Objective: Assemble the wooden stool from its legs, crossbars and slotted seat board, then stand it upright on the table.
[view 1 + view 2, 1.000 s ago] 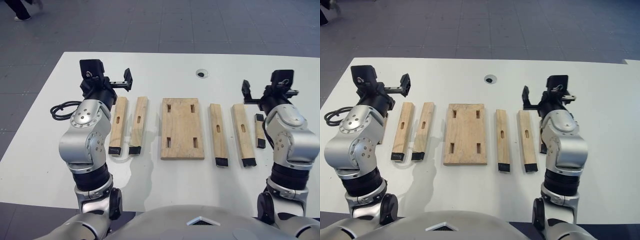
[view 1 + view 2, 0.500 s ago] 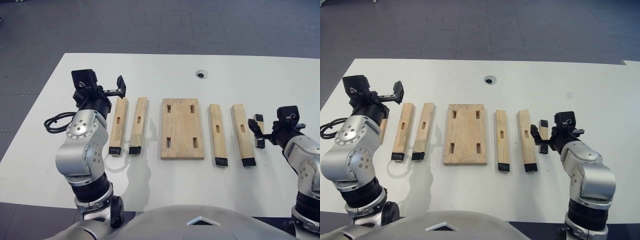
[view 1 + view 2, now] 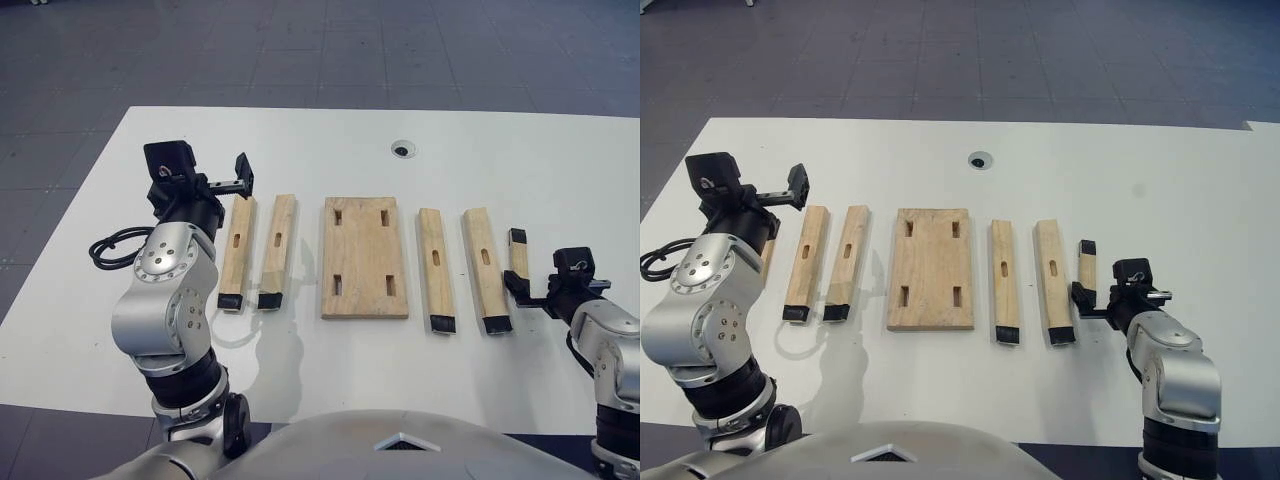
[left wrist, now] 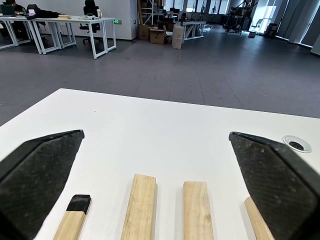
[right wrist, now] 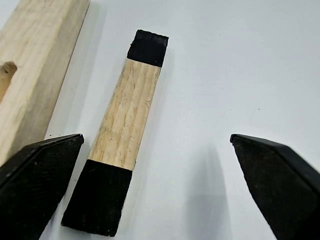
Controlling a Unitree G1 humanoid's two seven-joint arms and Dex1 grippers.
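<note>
**On counter: stool parts all flat, nothing joined yet**

On the counter (image 3: 330, 370) the seat (image 3: 365, 257) lies flat mid-row. Left legs (image 3: 278, 225) on one side, right legs (image 3: 434, 285) on the other, all apart from each other. Crossbar (image 5: 122, 145) lies just beside the outermost right leg. Second crossbar (image 4: 72, 220) sits outside the left legs, mostly hidden by the left arm.

Right gripper (image 5: 156, 136): jaws spread, empty, low at the crossbar's near black end; the bar sits off-centre, closer to one finger. Left gripper (image 4: 156, 133): jaws spread, empty, above the far ends of the left legs.

Handling, my read:
- Crossbar looks light, stiff and dry, so no crush risk.
- It's thin and flat on the counter, so the fingers need to go right down to the surface.
- Pinch across the narrow width on bare wood at mid-length. The black ends probably go into the leg slots, so keep them free.

In the way:
- The neighbouring leg leaves little room for the inner finger and may get nudged.
- Cable (image 3: 110, 245) is coiled by the left arm.
- Grommet (image 3: 402, 149) is well clear at the back.
</note>
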